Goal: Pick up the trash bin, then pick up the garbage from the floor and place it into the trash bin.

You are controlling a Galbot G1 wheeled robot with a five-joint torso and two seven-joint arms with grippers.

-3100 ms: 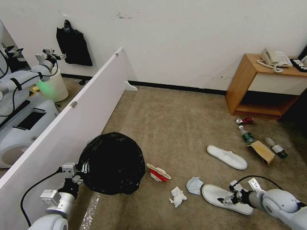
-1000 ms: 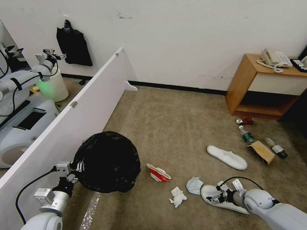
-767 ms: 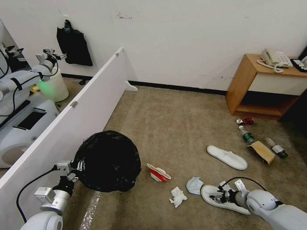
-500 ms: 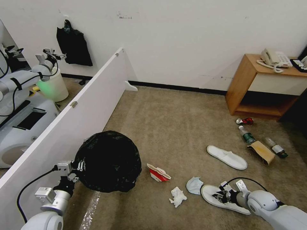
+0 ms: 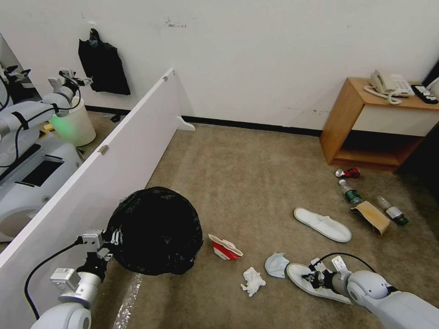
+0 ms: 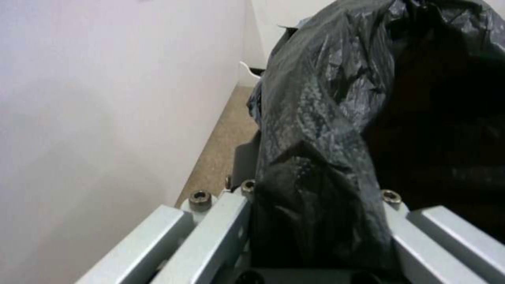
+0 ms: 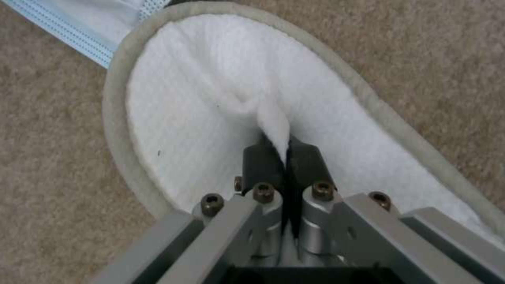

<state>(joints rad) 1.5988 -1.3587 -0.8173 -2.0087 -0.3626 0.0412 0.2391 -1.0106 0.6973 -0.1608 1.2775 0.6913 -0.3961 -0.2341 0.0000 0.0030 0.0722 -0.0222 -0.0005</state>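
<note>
One half of the job looks settled: the left gripper (image 5: 109, 241) is clamped on the black bag lining of the trash bin (image 5: 155, 230), a fold of plastic pinched between its jaws in the left wrist view (image 6: 315, 221), and the bin sits low at the robot's left, close against the white partition (image 5: 105, 169). Whether the bin is actually off the carpet cannot be told from here.

Now the first piece of garbage. The right gripper (image 5: 316, 277) is down on the near slipper (image 5: 297, 278), fingers (image 7: 263, 163) pressed together on a pinched-up ridge of the white lining (image 7: 274, 118). The slipper looks to lie flat on the carpet, so the grip is made but the lift is not.

Plenty left, by the look of it: the red-white carton (image 5: 225, 247) just beside the bin, the tissue wad (image 5: 252, 280), a pale blue face mask (image 5: 275, 265) touching the slipper's toe end, the far slipper (image 5: 323, 224), then the brown paper bag (image 5: 371, 217), two bottles (image 5: 350, 193) and the red can (image 5: 348, 172) near the wooden side table (image 5: 347, 119). Nothing seems binned yet.

Compared with three seconds back, the right arm has reached further along the slipper toward its toe end, and the bin has shifted a little to the left with its gripper. The litter itself has not budged.
</note>
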